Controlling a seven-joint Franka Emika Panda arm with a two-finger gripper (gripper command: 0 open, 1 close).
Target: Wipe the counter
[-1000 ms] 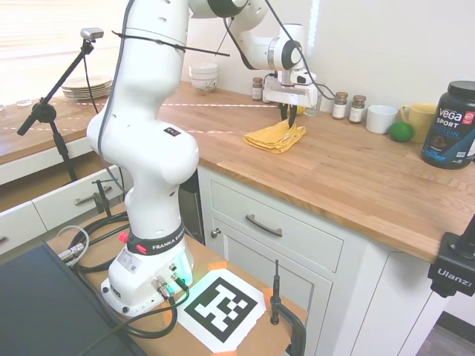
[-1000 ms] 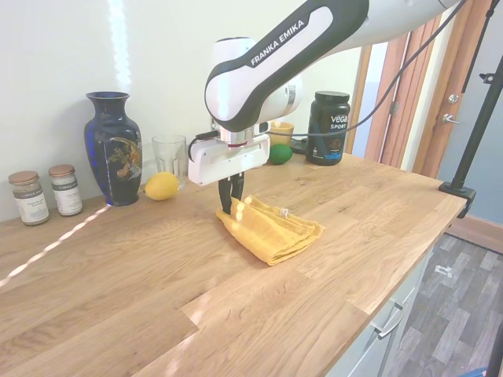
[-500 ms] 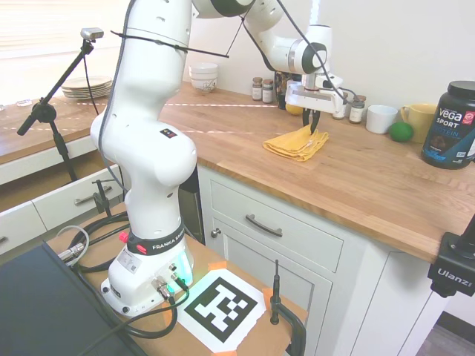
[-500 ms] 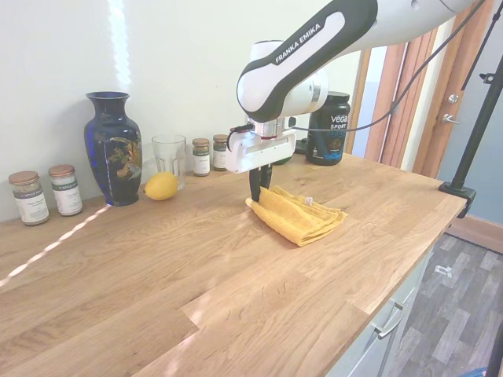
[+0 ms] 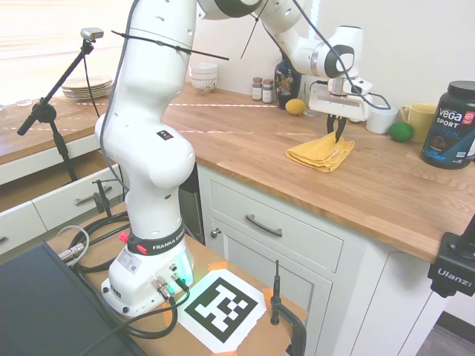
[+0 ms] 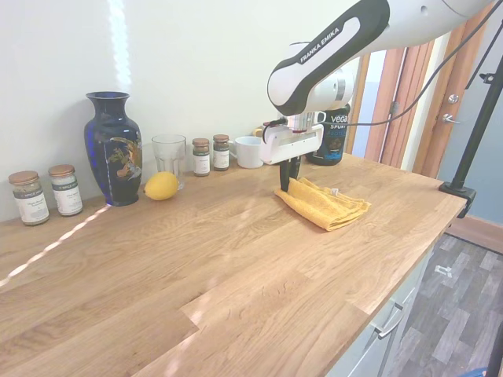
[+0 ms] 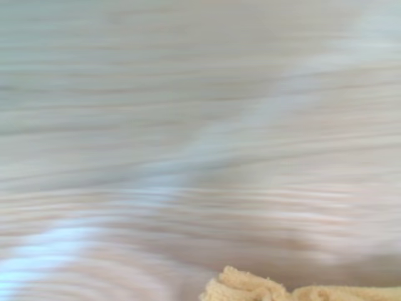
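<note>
The honey-brown wooden counter (image 5: 245, 133) (image 6: 157, 267) runs over white cabinets. A folded yellow cloth (image 5: 320, 151) (image 6: 324, 204) lies flat on it. My gripper (image 5: 340, 135) (image 6: 286, 185) points straight down, shut on the cloth's edge that faces the vase, and presses it to the wood. The wrist view is blurred: it shows streaked wood grain and a strip of the yellow cloth (image 7: 294, 290) along one edge.
Along the wall stand a blue vase (image 6: 115, 148), a lemon (image 6: 161, 185), a glass (image 6: 169, 153), spice jars (image 6: 209, 155), a white mug (image 6: 249, 151), a lime (image 5: 401, 131) and a black Vega tub (image 5: 450, 124). Bowls (image 5: 204, 76) and plates (image 5: 87, 87) sit far off.
The gripper has slid along the counter toward the black tub, dragging the yellow cloth with it, away from the vase and lemon.
</note>
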